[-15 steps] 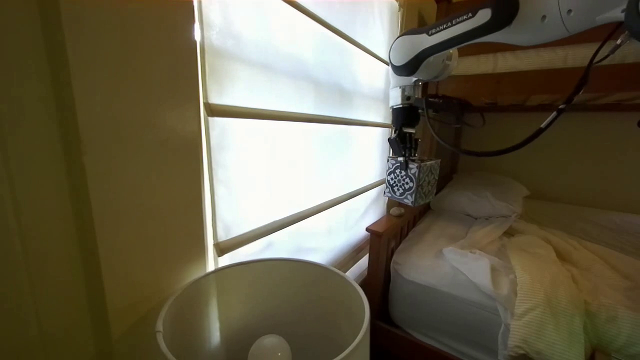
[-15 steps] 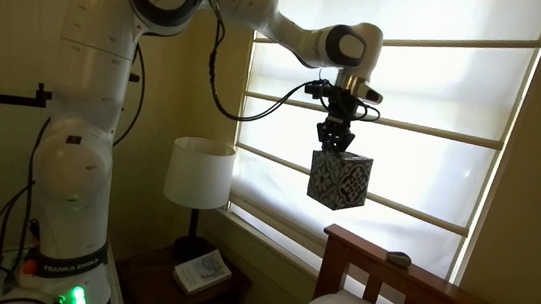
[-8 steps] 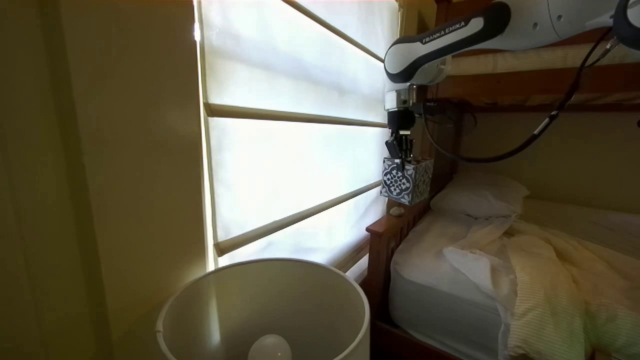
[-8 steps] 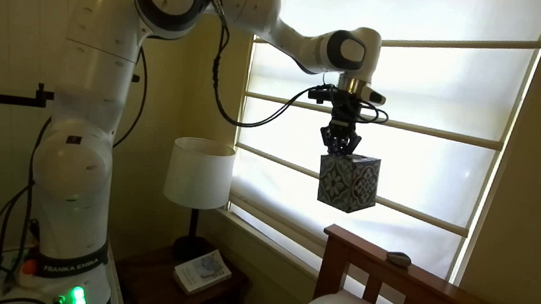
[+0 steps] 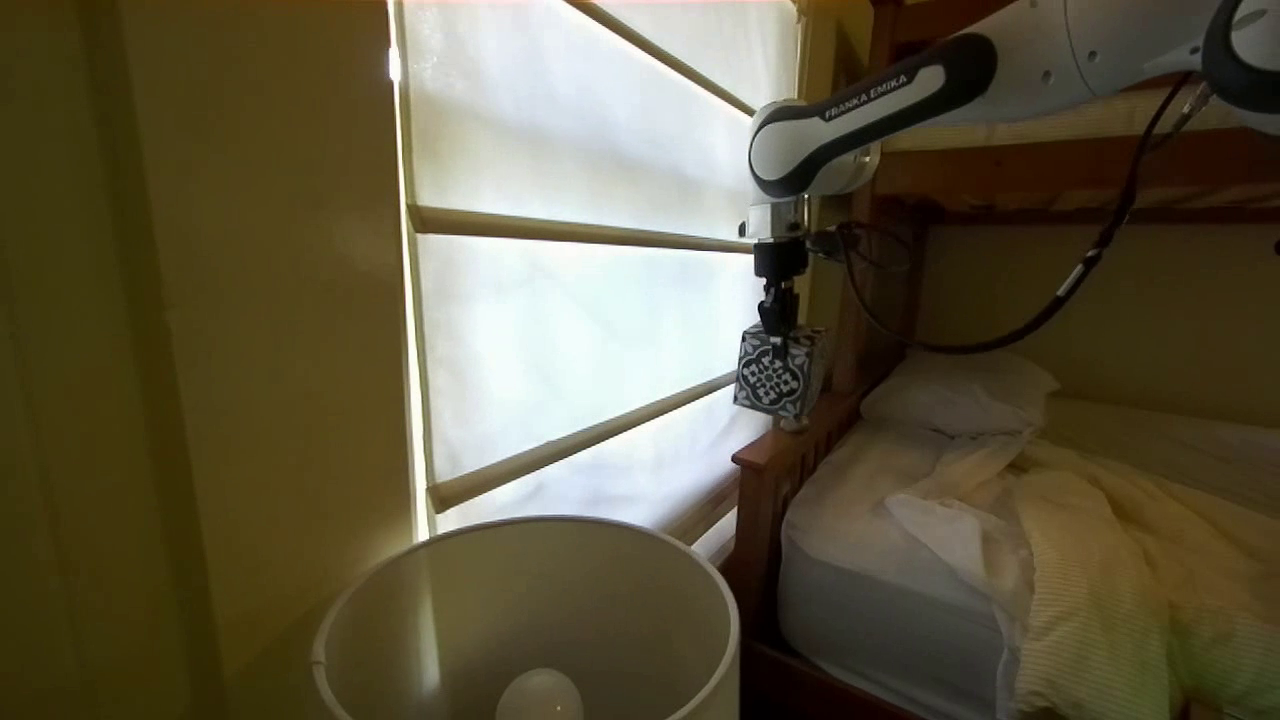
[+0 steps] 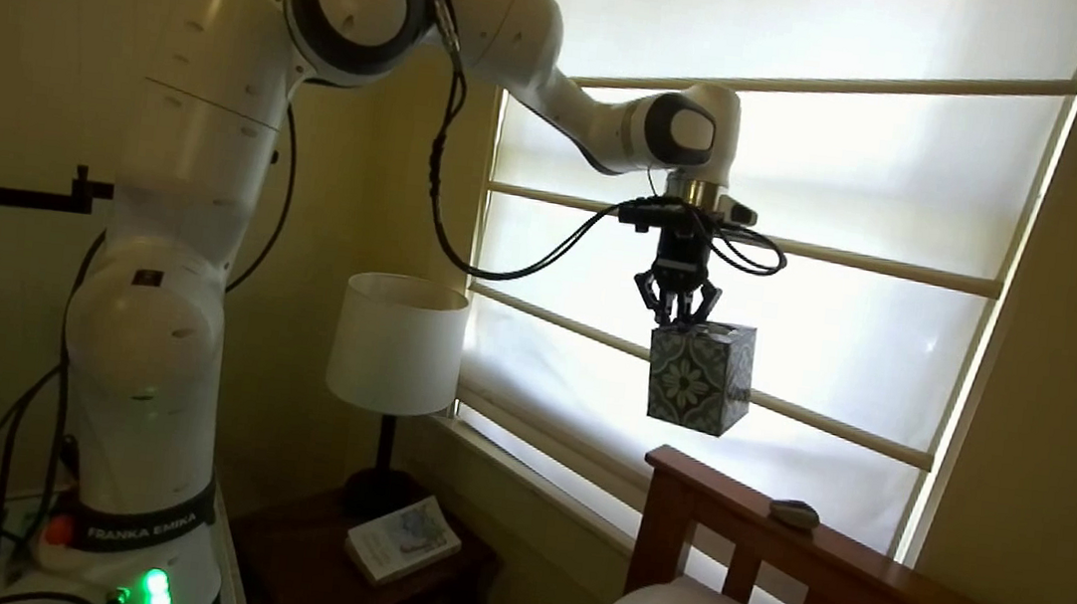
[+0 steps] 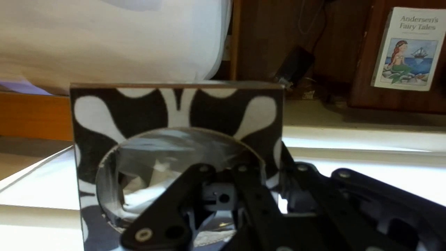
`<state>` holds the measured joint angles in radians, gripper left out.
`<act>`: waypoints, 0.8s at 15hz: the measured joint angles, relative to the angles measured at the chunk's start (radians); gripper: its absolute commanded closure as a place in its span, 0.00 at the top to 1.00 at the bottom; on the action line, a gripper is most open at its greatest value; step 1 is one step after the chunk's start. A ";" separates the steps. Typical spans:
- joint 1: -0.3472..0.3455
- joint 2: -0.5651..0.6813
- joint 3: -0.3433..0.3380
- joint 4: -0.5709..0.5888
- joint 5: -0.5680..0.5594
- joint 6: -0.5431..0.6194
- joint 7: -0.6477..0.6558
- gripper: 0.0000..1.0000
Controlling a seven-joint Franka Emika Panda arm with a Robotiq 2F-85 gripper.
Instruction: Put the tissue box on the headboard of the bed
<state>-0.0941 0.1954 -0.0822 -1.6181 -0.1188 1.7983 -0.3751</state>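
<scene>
The tissue box (image 5: 770,375), a black-and-white patterned cube, hangs in the air in both exterior views (image 6: 690,383). My gripper (image 6: 682,317) points down and is shut on one top wall of the box. In the wrist view the gripper (image 7: 264,174) has one finger in the box's (image 7: 178,118) oval opening and the other outside. The headboard (image 6: 857,556) is a brown slatted panel with a narrow flat top. The box is above the level of its near end, with a gap below; exact alignment is unclear. The bed (image 5: 900,560) has white bedding.
A small grey stone-like object (image 6: 793,514) lies on the headboard top. The window blind (image 6: 843,354) is behind the box. A lamp (image 6: 399,347) and a book (image 6: 404,538) stand on the nightstand (image 6: 299,577). The upper bunk (image 5: 1050,165) is overhead.
The arm has lowered slightly with the box. The box has moved toward the window side and turned, so one patterned face shows more squarely in each exterior view. The grip is unchanged.
</scene>
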 measured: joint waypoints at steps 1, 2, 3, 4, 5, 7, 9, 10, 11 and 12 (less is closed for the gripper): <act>0.000 0.014 0.002 -0.001 0.002 -0.002 0.000 0.02; 0.000 0.027 0.003 -0.001 0.004 -0.007 0.006 0.02; 0.000 0.041 0.003 -0.001 0.005 -0.008 0.013 0.02; 0.000 0.054 0.004 0.000 0.005 -0.007 0.014 0.02; 0.000 0.066 0.004 0.001 0.005 -0.007 0.015 0.02; -0.003 0.087 0.004 0.011 0.005 -0.008 0.018 0.02; -0.009 0.110 0.003 0.031 0.005 -0.017 0.019 0.06; -0.011 0.117 0.003 0.034 0.005 -0.018 0.019 0.06; -0.012 0.119 0.003 0.033 0.005 -0.018 0.019 0.02; -0.012 0.119 0.004 0.033 0.005 -0.018 0.019 0.02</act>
<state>-0.1056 0.3140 -0.0786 -1.5854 -0.1141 1.7801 -0.3562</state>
